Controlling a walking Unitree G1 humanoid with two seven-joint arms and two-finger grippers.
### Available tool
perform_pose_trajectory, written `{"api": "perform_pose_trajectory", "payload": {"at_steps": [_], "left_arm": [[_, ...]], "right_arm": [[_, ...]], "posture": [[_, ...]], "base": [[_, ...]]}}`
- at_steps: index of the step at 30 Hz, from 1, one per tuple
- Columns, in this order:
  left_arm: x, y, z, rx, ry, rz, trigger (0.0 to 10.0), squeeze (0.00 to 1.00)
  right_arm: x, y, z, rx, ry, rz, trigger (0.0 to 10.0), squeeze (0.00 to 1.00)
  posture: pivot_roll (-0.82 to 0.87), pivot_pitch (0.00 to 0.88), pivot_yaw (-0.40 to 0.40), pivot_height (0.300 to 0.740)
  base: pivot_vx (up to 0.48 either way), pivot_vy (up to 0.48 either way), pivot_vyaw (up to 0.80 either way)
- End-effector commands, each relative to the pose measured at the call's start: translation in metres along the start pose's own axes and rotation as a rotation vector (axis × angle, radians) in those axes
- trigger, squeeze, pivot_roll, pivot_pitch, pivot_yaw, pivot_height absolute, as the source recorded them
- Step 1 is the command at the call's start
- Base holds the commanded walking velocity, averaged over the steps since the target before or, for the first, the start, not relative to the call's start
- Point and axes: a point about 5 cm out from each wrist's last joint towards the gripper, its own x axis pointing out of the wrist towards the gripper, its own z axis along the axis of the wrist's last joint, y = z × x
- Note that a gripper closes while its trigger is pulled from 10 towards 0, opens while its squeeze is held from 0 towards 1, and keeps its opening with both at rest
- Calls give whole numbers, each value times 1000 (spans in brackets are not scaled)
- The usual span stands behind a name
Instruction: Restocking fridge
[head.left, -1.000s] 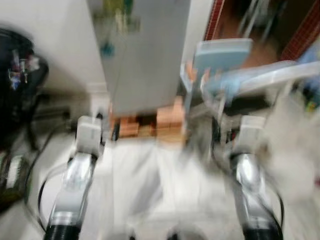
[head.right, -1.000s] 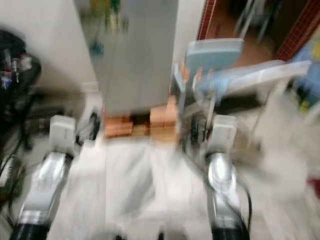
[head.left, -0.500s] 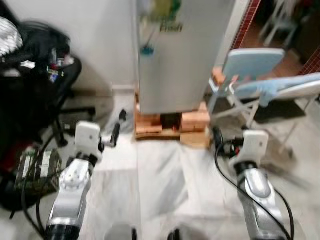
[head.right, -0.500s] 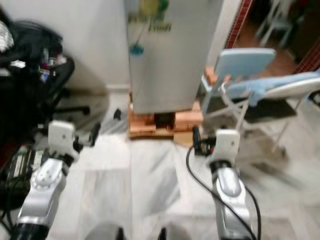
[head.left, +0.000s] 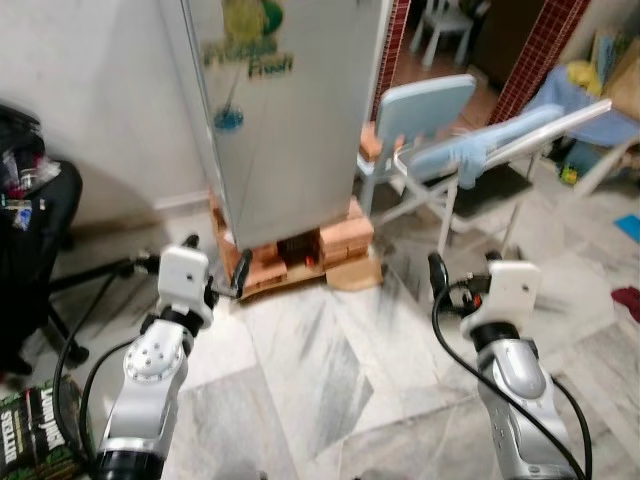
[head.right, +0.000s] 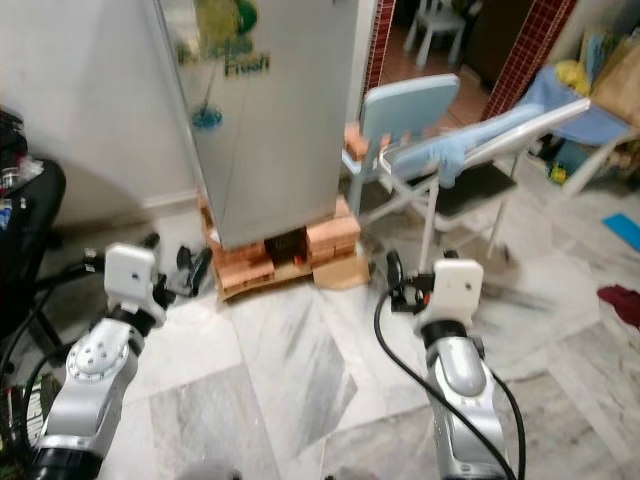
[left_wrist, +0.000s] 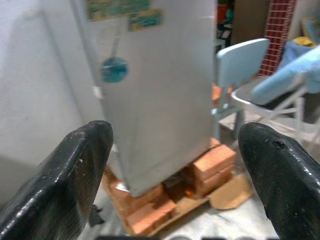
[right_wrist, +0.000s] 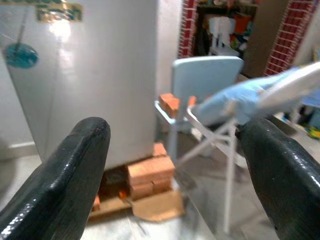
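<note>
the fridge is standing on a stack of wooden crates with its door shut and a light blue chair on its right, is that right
Not quite. The fridge stands on orange bricks, not wooden crates, as the left eye view shows. Its door is shut, and the light blue chair is on its right.

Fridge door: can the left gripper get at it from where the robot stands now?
Probably not yet. The left gripper is open and aimed at the fridge, with bare marble floor between, but the door looks beyond its reach; nothing blocks stepping closer.
</note>
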Motion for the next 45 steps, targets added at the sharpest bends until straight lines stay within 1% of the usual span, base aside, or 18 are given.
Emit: {"api": "perform_pose_trajectory", "payload": {"at_steps": [1,4,5,7,8,10,12,18,20,21,26,28,29,34,38,39,40,45], "left_arm": [[-1,8,0,0,14,26,10000,0],[-1,10,0,-13,30,44,10000,0],[-1,13,1,-5,27,50,10000,0],[-1,15,1,-2,27,52,10000,0],[-2,20,2,8,27,60,10000,0],[-2,20,2,8,27,60,10000,0],[-4,26,1,41,33,86,10000,0],[-11,24,-7,59,58,99,10000,0],[-12,20,-10,61,65,95,10000,0],[-11,17,-13,64,76,90,10000,0],[-9,15,-16,72,92,89,10000,0],[-9,15,-17,72,95,89,10000,0],[-8,15,-18,66,105,95,10000,0],[-9,17,-18,63,109,114,10000,0],[-10,17,-18,64,107,125,10000,0],[-11,18,-19,64,106,132,10000,0],[-11,19,-18,65,104,137,10000,0],[-8,21,-16,89,89,124,10000,0]], "right_arm": [[4,6,5,8,-17,11,10000,0],[6,6,8,-2,-24,9,10000,0],[7,7,9,0,-26,8,10000,0],[7,7,9,1,-27,7,10000,0],[8,8,11,0,-38,9,10000,0],[8,8,11,0,-38,9,10000,0],[9,8,12,-3,-46,-4,10000,0],[6,4,8,-1,-41,-43,10000,0],[4,3,5,-3,-36,-61,10000,0],[2,1,1,2,-33,-87,10000,0],[1,0,-3,6,-25,-108,10000,0],[1,0,-3,6,-24,-108,10000,0],[1,1,-5,7,-19,-103,10000,0],[5,2,-7,-3,0,-66,10000,0],[8,2,-8,-13,1,-52,10000,0],[12,2,-7,-20,-1,-38,10000,0],[15,2,-6,-25,-2,-31,10000,0],[18,3,-5,-28,-6,-24,10000,0]], "posture": [[-19,52,-33,740],[-15,57,-29,740],[-5,62,-23,740],[-5,63,-21,740],[-2,69,-13,740],[-2,69,-13,740],[-1,67,-6,740],[-8,45,10,740],[-18,25,28,740],[-22,2,38,740],[-23,0,40,740],[-21,0,36,740],[-13,0,19,740],[11,0,-21,740],[17,0,-32,740],[26,0,-50,740],[28,0,-55,740],[26,0,-55,740]], "base": [[461,0,0],[364,311,0],[285,386,-800],[285,386,-800],[274,394,-800],[274,394,-800],[127,414,-800],[0,435,-623],[0,0,0],[0,0,0],[0,0,0],[0,0,0],[0,0,0],[0,322,0],[0,390,0],[0,480,0],[0,480,0],[0,480,0]]}}
